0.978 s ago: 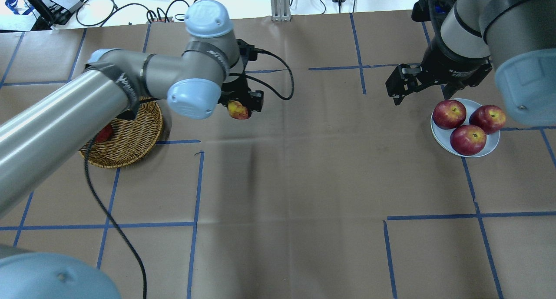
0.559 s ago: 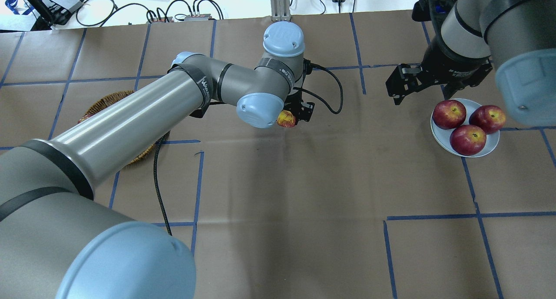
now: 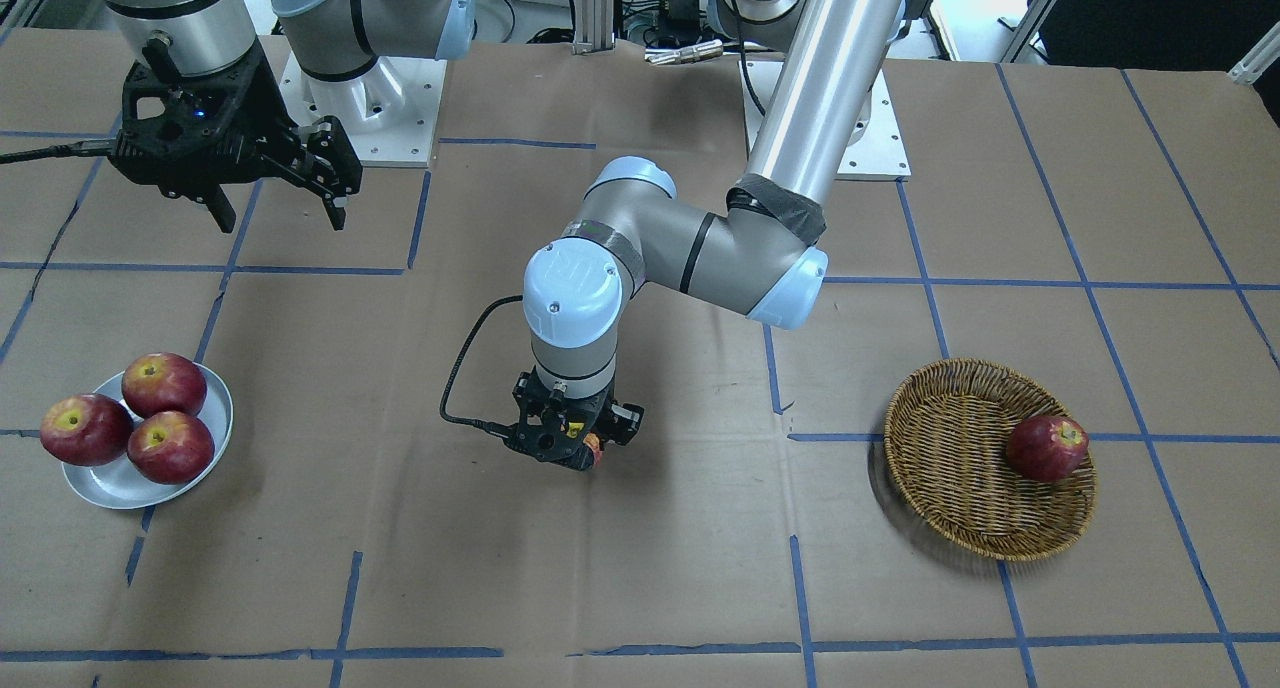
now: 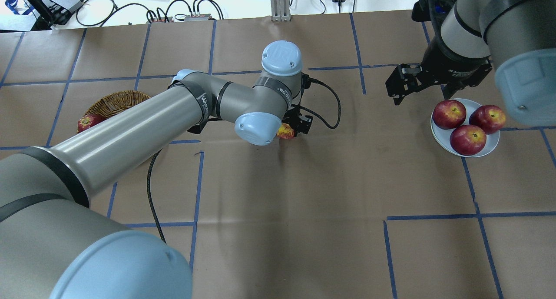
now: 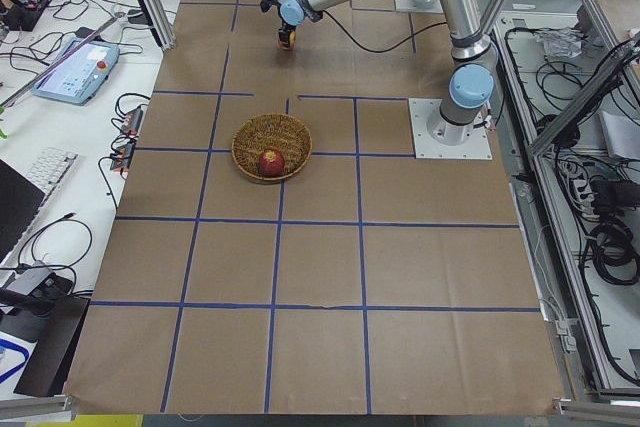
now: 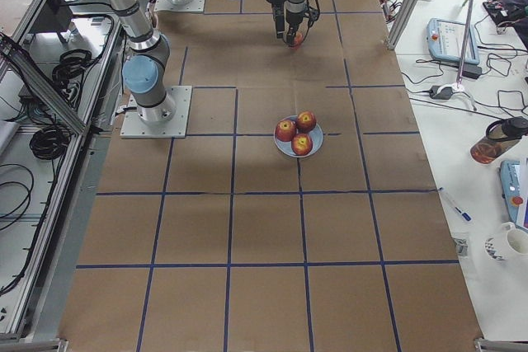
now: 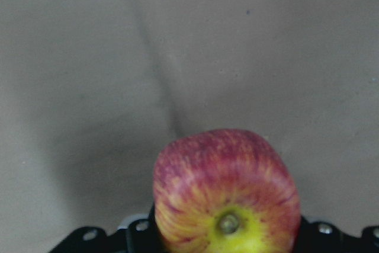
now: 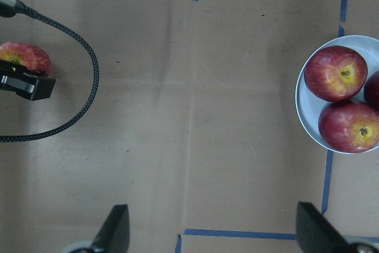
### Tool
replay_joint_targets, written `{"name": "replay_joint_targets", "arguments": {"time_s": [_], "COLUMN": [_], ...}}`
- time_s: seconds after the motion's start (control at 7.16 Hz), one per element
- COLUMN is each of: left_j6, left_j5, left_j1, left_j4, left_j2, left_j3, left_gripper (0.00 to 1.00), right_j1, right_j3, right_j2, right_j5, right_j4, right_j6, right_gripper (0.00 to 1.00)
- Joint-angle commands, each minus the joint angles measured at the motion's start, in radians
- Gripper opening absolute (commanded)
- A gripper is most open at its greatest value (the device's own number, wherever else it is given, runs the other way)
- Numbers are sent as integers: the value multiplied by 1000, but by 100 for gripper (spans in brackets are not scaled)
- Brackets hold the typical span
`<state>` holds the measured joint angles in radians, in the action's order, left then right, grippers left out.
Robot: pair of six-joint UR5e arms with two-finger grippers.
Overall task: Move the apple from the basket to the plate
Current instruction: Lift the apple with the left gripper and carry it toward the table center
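The pinkish-red apple (image 4: 286,131) with a yellow stem patch is held in my left gripper (image 4: 292,128), which is shut on it low over the middle of the table. It fills the bottom of the left wrist view (image 7: 228,194), stem end towards the camera. The wicker basket (image 3: 950,448) stands at the robot's left and holds one darker red apple (image 3: 1046,447). The pale plate (image 4: 493,143) at the robot's right carries three dark red apples (image 4: 468,139). My right gripper (image 3: 280,213) is open and empty, hovering behind and beside the plate.
The table is covered in brown paper with blue tape lines (image 4: 434,217). The left gripper's black cable (image 4: 325,103) loops beside it. The robot bases (image 3: 380,118) stand at the far edge in the front-facing view.
My left arm has carried the apple rightwards from beside the basket to the table's middle, then shifted a little nearer. The right arm has not moved.
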<state>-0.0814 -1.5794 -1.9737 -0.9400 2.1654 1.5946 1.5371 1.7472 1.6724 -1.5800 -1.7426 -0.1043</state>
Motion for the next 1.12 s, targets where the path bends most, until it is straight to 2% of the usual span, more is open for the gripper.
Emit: {"name": "replay_joint_targets", "arguments": {"time_s": [0.0,0.14,0.42,0.56,0.98], "left_j6": [0,-1,-3,0,6], "left_j5": [6,6,1,1,7], "left_j1": [-1,-1,4,19,121], "left_j4": [6,6,0,-43,-340], "left_j2": [-1,-1,-10,-51,-324], "left_j3": [7,7,-4,-27,-45], "left_gripper": [76,98,99,99,99], "right_j1": [0,0,0,0,0], "right_j3": [0,0,-2,0,0], "right_j2": [0,0,1,0,0], "right_j5": [0,0,0,0,2], "right_j4": [0,0,-2,-2,-3], "right_j6": [0,0,0,0,2], "right_gripper": [100,100,100,100,100]}}
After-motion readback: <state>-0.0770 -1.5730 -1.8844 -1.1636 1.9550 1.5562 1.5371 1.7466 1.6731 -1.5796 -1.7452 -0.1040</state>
